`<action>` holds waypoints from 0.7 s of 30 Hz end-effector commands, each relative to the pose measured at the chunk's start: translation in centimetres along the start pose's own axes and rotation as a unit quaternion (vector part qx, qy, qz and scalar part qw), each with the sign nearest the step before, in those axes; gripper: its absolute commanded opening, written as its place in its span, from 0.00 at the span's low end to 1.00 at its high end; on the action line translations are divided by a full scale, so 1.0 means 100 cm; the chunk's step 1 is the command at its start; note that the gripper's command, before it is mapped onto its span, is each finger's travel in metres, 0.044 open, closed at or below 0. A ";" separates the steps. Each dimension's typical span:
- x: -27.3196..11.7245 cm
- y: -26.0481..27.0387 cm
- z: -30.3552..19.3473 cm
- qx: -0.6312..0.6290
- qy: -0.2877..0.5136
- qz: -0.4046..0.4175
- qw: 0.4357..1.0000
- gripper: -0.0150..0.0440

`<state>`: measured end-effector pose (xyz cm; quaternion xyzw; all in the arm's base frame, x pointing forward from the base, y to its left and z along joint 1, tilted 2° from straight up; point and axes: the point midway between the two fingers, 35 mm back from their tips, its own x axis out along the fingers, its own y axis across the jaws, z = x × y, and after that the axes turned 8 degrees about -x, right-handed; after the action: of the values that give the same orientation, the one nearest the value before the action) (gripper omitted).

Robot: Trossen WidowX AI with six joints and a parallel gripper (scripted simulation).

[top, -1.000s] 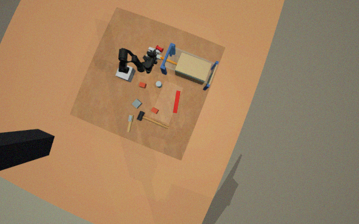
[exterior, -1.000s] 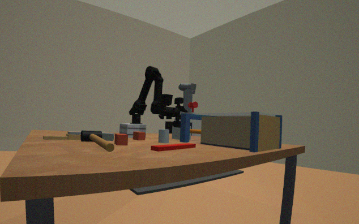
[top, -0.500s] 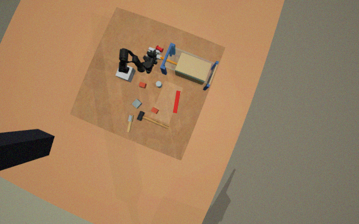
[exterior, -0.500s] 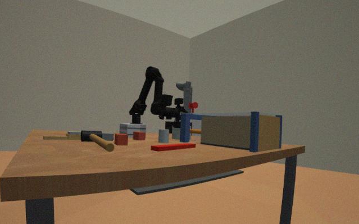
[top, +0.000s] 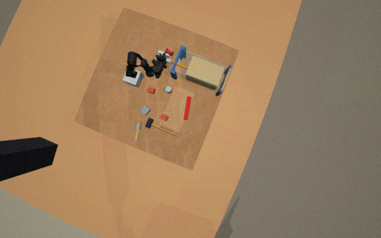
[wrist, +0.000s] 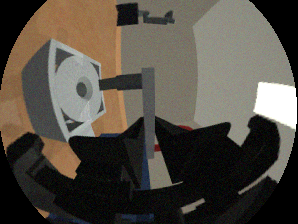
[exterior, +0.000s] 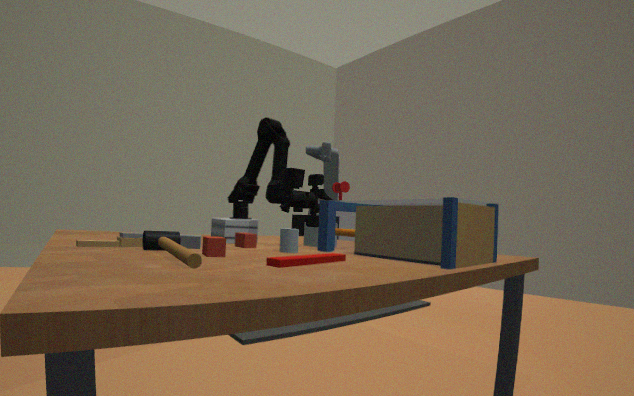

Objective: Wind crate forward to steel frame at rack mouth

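My gripper (wrist: 148,119) is shut on the winch handle, a grey bar (wrist: 148,95) with a dark square key (wrist: 122,81) pointing at the winch side. The winch (top: 169,61) (exterior: 311,236) (wrist: 36,87) is a light grey box with a pale disc around its round hole (wrist: 81,90). The hole shows with nothing in it; the key's tip is outside it. The tan-topped crate (top: 205,71) (exterior: 400,231) sits flat in the cubby. An orange strap (top: 179,64) (exterior: 346,232) runs from it towards the winch. A gap shows between crate and the blue frame (top: 174,64) (exterior: 327,227) on the winch side.
A red knobbed object (top: 169,51) (exterior: 341,187) stands beside the winch. A mallet (top: 164,130) (exterior: 180,252), a red bar (top: 187,108) (exterior: 306,260), a pale cylinder (top: 168,89) (exterior: 289,240) and small blocks lie elsewhere on the bench. A grey arm-like object (exterior: 331,172) rises behind my arm.
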<state>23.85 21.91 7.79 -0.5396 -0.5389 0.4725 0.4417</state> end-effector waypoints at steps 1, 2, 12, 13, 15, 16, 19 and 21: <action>0.000 -0.001 -0.001 -0.002 0.000 -0.001 1.000 0.25; 0.000 -0.001 -0.001 -0.002 0.000 -0.001 1.000 0.25; 0.000 0.002 -0.001 -0.002 0.000 -0.001 1.000 0.25; 0.000 0.002 -0.001 -0.002 0.000 -0.001 1.000 0.25; 0.000 0.002 -0.001 -0.002 0.000 -0.001 1.000 0.25; 0.000 0.002 -0.001 -0.002 0.000 -0.001 1.000 0.25; 0.000 0.003 -0.001 -0.002 0.000 -0.001 1.000 0.25; 0.000 0.004 -0.001 -0.002 0.000 -0.001 1.000 0.25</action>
<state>23.87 21.92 7.44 -0.5398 -0.5391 0.4723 0.4417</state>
